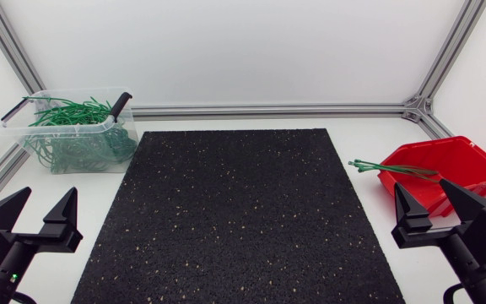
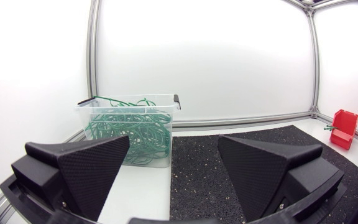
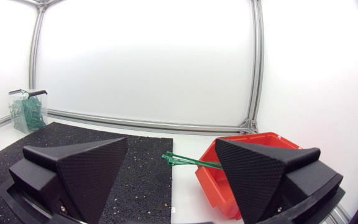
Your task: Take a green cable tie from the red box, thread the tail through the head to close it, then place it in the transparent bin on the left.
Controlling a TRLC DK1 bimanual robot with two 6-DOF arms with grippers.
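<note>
I see L hand [image 1: 47, 207] and R hand [image 1: 420, 201] both spread apart. Just ahead of R, green cable ties [image 1: 392, 168] poke over red box [image 1: 479, 169] rim; black mat [image 1: 234, 219] between arms. L wrist view shows transparent bin [image 2: 129, 106] side-on, packed w/ ties.

Work surface and enclosure. A white table [image 1: 357, 139] carries a black mat [image 1: 234, 211] (speckled with pale flecks) laid over its middle, leaving white margins at both sides and along the back. Plain white panels close the back [image 1: 226, 51] and both sides. They are held in an aluminium frame. A rail [image 1: 268, 110] runs along the foot of the back panel and meets the posts at a corner joint [image 1: 412, 105]. Light is even and diffuse, and shadows on the table are faint.
</note>
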